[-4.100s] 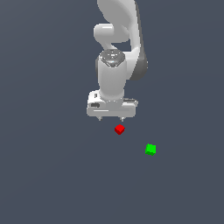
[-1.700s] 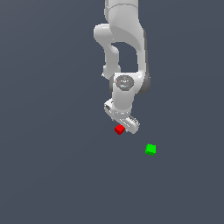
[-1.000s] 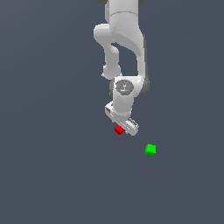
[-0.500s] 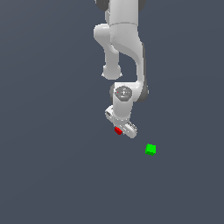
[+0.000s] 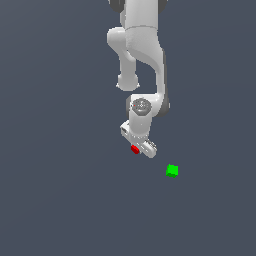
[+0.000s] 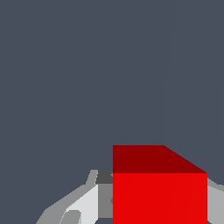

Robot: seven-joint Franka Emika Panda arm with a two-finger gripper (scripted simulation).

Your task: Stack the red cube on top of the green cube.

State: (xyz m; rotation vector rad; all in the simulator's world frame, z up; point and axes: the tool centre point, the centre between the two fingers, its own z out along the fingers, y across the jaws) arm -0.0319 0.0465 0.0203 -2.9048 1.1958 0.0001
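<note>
Two cubes matter, and from where I stand the green cube [image 5: 172, 171] sits nearest, alone on the dark floor [image 5: 60, 200], toward the exterior view's right and well apart from everything else. Behind it and a little to the exterior view's left, the gripper [image 5: 137, 149] is down low with the red cube [image 5: 135, 149] showing at its tip. Up close in the wrist view, the red cube [image 6: 159, 192] fills the space between the grey fingers [image 6: 83, 203], which flank it on both sides; whether they already press on it I cannot tell, nor whether the cube is off the floor. I judge this to be the grasp step, with stacking not yet done. Next would call for a firm pinch, a lift, a carry across to the green cube, and a centred, gentle release on top.
</note>
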